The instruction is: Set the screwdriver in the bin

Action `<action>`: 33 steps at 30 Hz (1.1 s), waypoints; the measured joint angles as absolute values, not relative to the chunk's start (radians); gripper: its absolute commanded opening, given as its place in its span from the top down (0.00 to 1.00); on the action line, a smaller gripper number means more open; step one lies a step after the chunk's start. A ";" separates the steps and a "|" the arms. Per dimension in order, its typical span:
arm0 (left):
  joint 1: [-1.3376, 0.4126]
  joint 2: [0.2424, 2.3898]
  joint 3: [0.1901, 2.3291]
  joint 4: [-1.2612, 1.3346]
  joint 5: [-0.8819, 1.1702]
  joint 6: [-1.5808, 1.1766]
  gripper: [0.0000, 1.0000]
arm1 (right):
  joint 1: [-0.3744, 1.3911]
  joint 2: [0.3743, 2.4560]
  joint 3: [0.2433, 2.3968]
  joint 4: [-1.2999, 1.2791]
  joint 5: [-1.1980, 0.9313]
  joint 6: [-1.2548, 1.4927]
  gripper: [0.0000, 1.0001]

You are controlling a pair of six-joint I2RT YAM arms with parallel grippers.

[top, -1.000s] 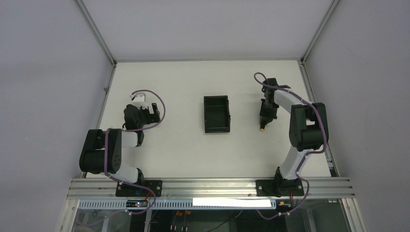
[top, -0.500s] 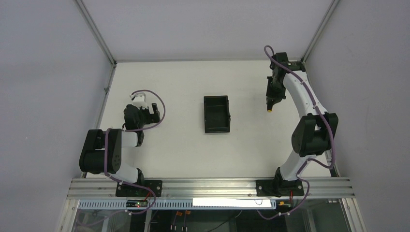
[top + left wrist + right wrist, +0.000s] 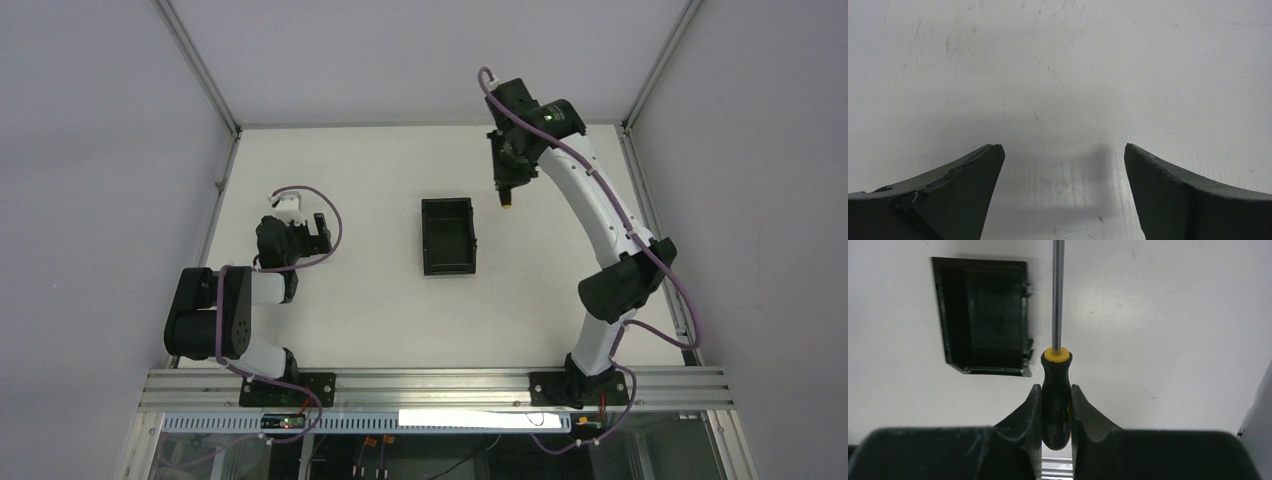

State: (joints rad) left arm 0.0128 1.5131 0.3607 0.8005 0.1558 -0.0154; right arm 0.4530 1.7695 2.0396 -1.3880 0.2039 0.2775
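Observation:
My right gripper (image 3: 508,185) (image 3: 1056,390) is shut on the black handle of the screwdriver (image 3: 1056,375), whose thin metal shaft points to the far side, under the wrist camera. It holds the screwdriver (image 3: 509,200) in the air, just right of the bin's far right corner. The black bin (image 3: 447,236) sits at the table's middle; in the right wrist view the bin (image 3: 983,315) lies left of the shaft and is empty. My left gripper (image 3: 300,222) (image 3: 1063,165) is open and empty, low over bare table at the left.
White table with metal frame rails along its left edge (image 3: 218,190) and right edge (image 3: 650,210). Grey walls close the back and sides. The arm bases sit on the rail at the near edge (image 3: 430,385).
My right arm has stretched up and swung left with the screwdriver, from the right side of the table to just beside the bin's far right corner. The left arm has not moved.

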 measured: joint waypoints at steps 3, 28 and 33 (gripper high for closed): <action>0.013 1.513 0.361 0.801 0.156 -0.015 0.00 | 0.559 1.841 2.124 -1.373 0.220 0.287 1.00; 0.013 1.513 0.361 0.801 0.156 -0.015 0.00 | 0.767 1.954 1.531 -0.829 0.238 0.169 0.69; 0.013 1.513 0.361 0.801 0.156 -0.015 0.00 | 0.768 1.998 1.548 -0.805 0.243 0.159 0.52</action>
